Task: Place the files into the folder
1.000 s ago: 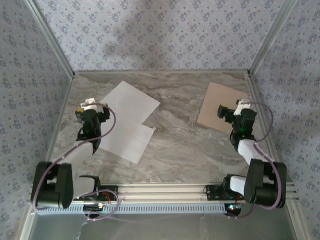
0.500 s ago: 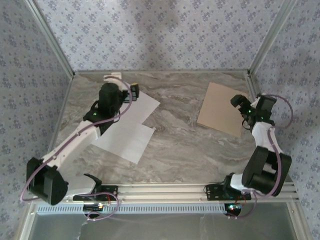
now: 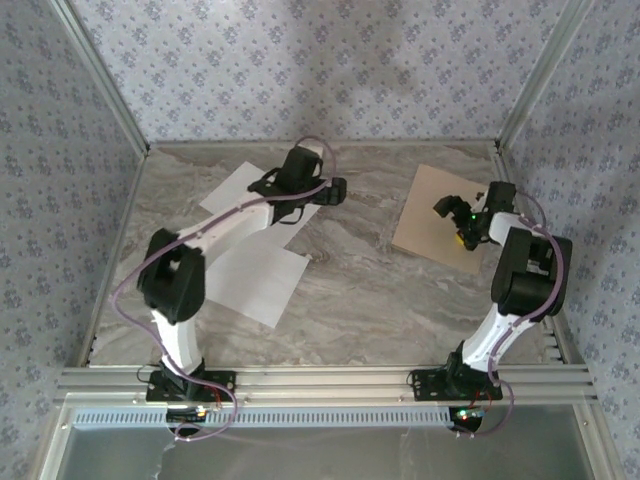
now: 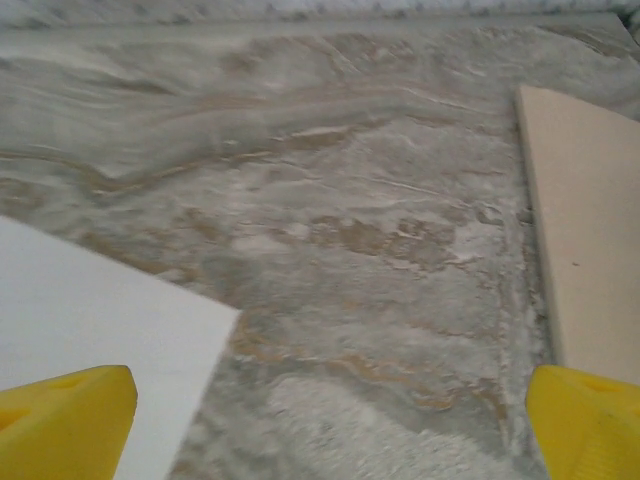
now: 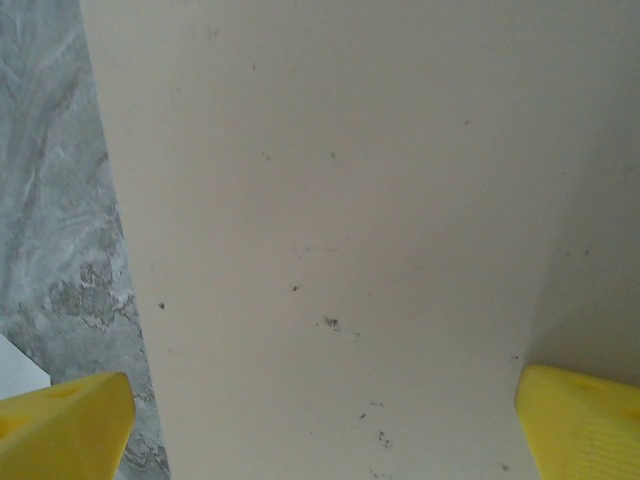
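Both arms have reached forward: left gripper [image 3: 334,190], spread wide, beside the files [image 3: 255,285] at eleven o'clock; right gripper [image 3: 447,209] (equally spread) over the shut folder [image 3: 428,228] at two, likely to open it.

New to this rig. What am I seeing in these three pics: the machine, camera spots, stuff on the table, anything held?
Two robot arms are bolted at the near edge of a marble-look table. The wide picture is from a fixed camera above and behind them. The other two are from wrist cameras; the yellow wedges in their bottom corners are each tool's own fingers. On the table lie two white sheets, the files, at left, and a flat tan folder at right. The left tool is by the far sheet's corner; the right tool is over the folder. Both are open and hold nothing.
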{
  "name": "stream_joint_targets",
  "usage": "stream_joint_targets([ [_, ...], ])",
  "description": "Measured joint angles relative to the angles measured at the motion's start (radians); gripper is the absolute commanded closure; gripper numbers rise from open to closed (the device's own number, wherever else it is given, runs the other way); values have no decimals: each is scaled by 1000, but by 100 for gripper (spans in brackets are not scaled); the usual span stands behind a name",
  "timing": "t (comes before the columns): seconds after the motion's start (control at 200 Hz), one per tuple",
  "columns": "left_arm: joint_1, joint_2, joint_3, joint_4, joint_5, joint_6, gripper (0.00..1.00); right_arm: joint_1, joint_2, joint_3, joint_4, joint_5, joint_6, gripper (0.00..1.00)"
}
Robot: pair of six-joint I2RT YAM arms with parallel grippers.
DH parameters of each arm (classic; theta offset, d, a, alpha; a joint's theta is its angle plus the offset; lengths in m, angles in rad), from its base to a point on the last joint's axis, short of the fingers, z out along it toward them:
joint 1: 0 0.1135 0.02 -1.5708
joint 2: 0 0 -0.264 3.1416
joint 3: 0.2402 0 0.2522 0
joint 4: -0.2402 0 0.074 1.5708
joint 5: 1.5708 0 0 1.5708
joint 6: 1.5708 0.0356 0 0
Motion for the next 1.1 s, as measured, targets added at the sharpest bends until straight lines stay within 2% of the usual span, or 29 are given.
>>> stream_joint_targets([
  [0.265,-50,202,171,-76,155,-74,1,75,54,48,2,7,-9,0],
  [0.435,-53,326,314,-122,235,-108,8,115,61,54,6,7,-32,0],
  [0.595,-51,425,443,-169,285,-124,11,151,61,54,4,4,-56,0],
  [0.79,-51,459,481,-213,309,-130,10,193,31,37,-49,-31,-82,0],
  [0.914,-49,472,503,-237,314,-134,8,187,-17,32,-121,-46,-84,0],
  [1.099,-47,531,600,-266,337,-133,8,128,-101,32,-198,-45,-77,0],
])
